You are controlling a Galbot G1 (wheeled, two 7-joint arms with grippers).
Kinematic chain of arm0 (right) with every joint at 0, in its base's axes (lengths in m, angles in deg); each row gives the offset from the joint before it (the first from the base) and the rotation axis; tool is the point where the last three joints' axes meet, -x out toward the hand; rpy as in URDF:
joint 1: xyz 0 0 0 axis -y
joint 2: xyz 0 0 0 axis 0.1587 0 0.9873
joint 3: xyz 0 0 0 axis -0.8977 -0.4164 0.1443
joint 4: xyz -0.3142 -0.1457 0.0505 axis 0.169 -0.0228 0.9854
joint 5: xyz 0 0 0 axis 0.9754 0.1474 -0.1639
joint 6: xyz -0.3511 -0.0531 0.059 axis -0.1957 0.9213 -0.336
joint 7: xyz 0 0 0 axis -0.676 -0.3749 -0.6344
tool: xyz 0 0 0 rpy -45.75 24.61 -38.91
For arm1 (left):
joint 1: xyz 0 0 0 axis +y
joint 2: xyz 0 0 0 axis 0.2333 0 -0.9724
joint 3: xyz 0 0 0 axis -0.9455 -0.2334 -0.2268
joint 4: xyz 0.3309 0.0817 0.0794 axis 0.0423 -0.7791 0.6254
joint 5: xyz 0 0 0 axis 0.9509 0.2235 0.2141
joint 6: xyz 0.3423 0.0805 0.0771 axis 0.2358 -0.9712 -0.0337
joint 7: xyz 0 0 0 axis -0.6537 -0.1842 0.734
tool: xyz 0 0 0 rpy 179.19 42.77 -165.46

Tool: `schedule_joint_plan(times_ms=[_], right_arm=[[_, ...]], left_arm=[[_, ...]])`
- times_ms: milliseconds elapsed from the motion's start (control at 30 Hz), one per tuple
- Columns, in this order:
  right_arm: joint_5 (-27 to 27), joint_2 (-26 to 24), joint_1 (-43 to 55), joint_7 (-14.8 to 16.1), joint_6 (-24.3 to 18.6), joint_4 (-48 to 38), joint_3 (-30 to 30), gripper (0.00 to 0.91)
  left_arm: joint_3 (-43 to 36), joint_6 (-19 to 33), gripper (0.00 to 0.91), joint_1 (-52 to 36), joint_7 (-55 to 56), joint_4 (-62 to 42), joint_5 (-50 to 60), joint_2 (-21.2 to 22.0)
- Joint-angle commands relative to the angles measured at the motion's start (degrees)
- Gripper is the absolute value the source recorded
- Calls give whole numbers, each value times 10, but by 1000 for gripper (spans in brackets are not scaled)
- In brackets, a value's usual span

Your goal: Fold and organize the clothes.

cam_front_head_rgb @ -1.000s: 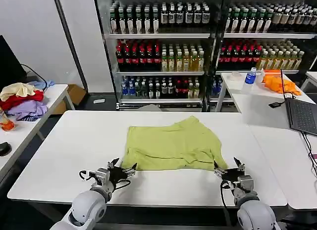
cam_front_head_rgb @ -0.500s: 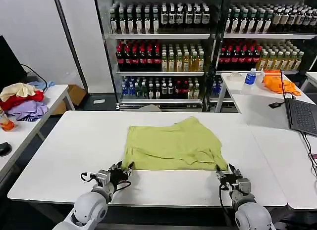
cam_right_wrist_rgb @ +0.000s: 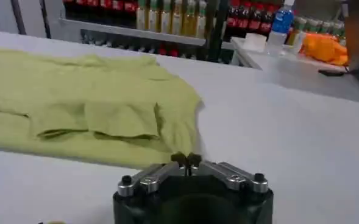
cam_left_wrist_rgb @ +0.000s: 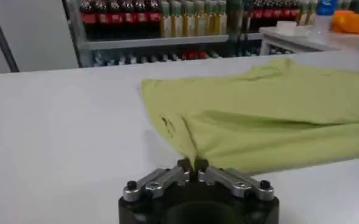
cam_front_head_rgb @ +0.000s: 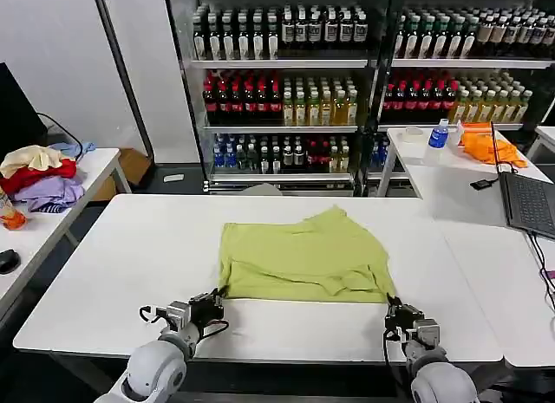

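One lime T-shirt (cam_front_head_rgb: 303,257) lies partly folded in the middle of the white table (cam_front_head_rgb: 130,247), its near edge straight and taut. My left gripper (cam_front_head_rgb: 213,300) is shut on the shirt's near left corner; in the left wrist view the fabric (cam_left_wrist_rgb: 258,125) runs into the closed fingertips of that gripper (cam_left_wrist_rgb: 192,164). My right gripper (cam_front_head_rgb: 395,310) sits at the shirt's near right corner. In the right wrist view this gripper (cam_right_wrist_rgb: 186,159) is shut, with the edge of the shirt (cam_right_wrist_rgb: 94,100) pinched at its tips.
A side table at the left holds a pile of coloured clothes (cam_front_head_rgb: 35,173). The table at the right carries a laptop (cam_front_head_rgb: 529,204), an orange cloth (cam_front_head_rgb: 490,147) and a water bottle (cam_front_head_rgb: 439,134). Shelves of drink bottles (cam_front_head_rgb: 286,91) stand behind.
Both grippers went from open to shut on the shirt's near corners and drew back toward me. The near hem has straightened.
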Motion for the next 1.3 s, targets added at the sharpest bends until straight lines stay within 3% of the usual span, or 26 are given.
schedule_joint_plan(times_ms=[33, 300, 333, 367, 400, 433, 467, 500, 767, 933, 1067, 1300], right_arm=[[10, 4, -109, -2, -2, 100, 32, 0], [45, 21, -209, -1, -7, 169, 57, 0], [55, 23, -214, -1, -6, 172, 57, 60], [60, 23, -217, -1, -6, 174, 57, 756], [62, 24, -220, 0, -8, 179, 58, 907], [62, 24, -220, 0, -8, 183, 61, 907], [62, 24, -219, -1, -8, 186, 62, 907], [61, 24, -216, -1, -8, 192, 69, 907], [26, 0, -177, 0, -2, 218, 102, 907], [-9, -35, -91, -5, 5, 174, 93, 907], [-44, -56, 57, -20, 20, 80, 26, 907], [-86, -47, 256, -32, 36, -92, -91, 907]], left_arm=[[19, -4, 81, 95, 2, 106, 7, -10], [43, -6, 71, 184, 3, 175, 24, -10], [46, -6, 71, 190, 3, 179, 25, -10], [48, -7, 71, 193, 2, 180, 26, -11], [52, -10, 91, 196, 1, 186, 27, -12], [56, -15, 262, 197, 1, 188, 29, -14], [58, -17, 514, 198, 2, 192, 29, -14], [63, -18, 907, 199, 2, 197, 32, -17], [106, -26, 907, 201, 2, 220, 30, -41], [113, -20, 907, 131, 23, 188, -11, -67], [82, -20, 907, 27, 39, 120, -69, -73], [-3, -25, 907, -135, 48, -14, -103, -54]])
